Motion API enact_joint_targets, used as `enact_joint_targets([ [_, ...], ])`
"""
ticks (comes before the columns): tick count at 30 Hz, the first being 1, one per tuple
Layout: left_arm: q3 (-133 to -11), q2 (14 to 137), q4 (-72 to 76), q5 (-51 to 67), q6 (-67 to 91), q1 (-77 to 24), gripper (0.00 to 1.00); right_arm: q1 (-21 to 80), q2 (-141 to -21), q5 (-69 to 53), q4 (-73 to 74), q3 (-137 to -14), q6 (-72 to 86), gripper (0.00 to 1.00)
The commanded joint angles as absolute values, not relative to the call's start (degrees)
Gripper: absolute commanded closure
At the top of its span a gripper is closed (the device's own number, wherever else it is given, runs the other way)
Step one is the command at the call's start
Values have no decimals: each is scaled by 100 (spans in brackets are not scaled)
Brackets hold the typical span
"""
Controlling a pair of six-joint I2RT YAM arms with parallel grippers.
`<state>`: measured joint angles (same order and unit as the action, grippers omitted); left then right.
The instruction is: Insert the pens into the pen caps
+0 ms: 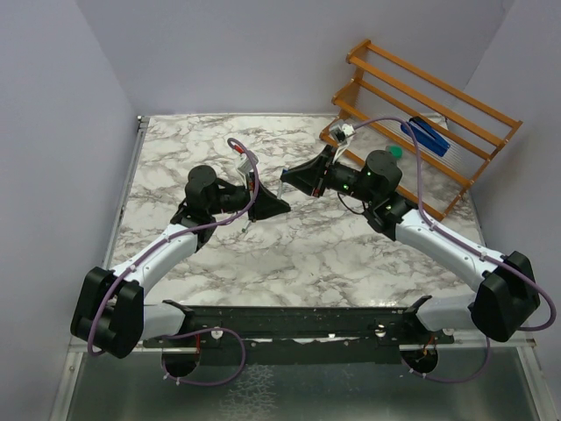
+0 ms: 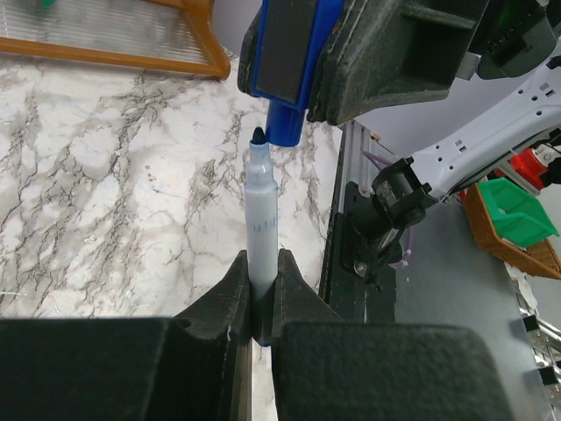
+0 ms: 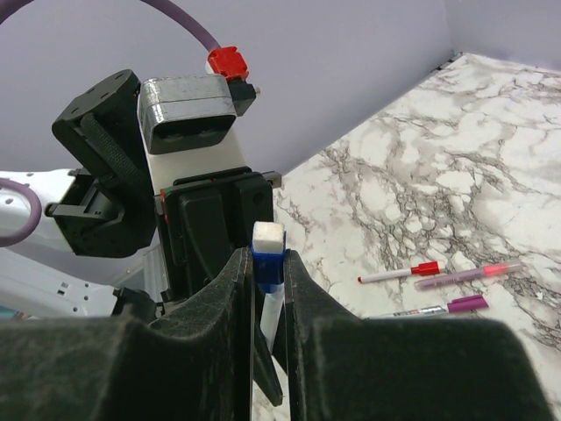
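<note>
1. Blue and short, the tube-shaped plastic cap [image 2: 285,123] is clamped between the right fingers [image 3: 230,307] and held in the air above the grey-veined white marble desk [image 1: 307,254]. In the right wrist view its pale squared end pokes out past the fingertips.
2. The left fingers [image 2: 230,303] are pressed tight on a thin pale grey-white stick pen with a dark blue tip [image 2: 261,228], which stands straight out from them.
3. The pen's tip lies just beside the cap's open mouth, slightly to its left in the left wrist view, and is not inside the cap.
4. From above, the two sets of fingers face each other over the middle of the desk, close together.
5. Three more pens lie near one another on the desk: a white pen with a red cap [image 3: 403,274], a mauve pen with a pink end [image 3: 469,274] and a grey pen with a purple cap [image 3: 438,307].
6. A slatted orange wooden rack [image 1: 438,96] leans in the far right corner and carries a clear ribbed plastic tray [image 2: 96,31]. A big blue object [image 1: 425,133] lies on that tray, and a small green thing [image 1: 396,152] sits just beside its near end.
7. A green plastic bin [image 2: 517,206] rests in a brown tray [image 2: 517,250] off the desk's edge. What the bin holds cannot be made out.
</note>
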<state>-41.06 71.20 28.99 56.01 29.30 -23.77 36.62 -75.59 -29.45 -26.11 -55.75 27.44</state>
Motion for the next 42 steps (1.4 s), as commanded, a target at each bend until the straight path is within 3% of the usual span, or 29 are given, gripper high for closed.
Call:
enact_joint_targets([
  [1, -4035, 7034, 3023, 5797, 2839, -2340, 100, 3623, -7575, -2789, -2790, -5548, 2748, 99],
  [11, -4050, 7061, 3023, 5842, 2841, -2320, 100, 3623, -7430, -2437, -2946, -5522, 2664, 99],
  [31, -4008, 7037, 3023, 5819, 2839, -2279, 100, 3621, -7912, -3306, -2731, -5604, 3120, 99],
  [42, -4114, 6881, 2694, 5629, 2248, -2110, 100, 3623, -8191, -3894, -1232, -6290, 2565, 99],
])
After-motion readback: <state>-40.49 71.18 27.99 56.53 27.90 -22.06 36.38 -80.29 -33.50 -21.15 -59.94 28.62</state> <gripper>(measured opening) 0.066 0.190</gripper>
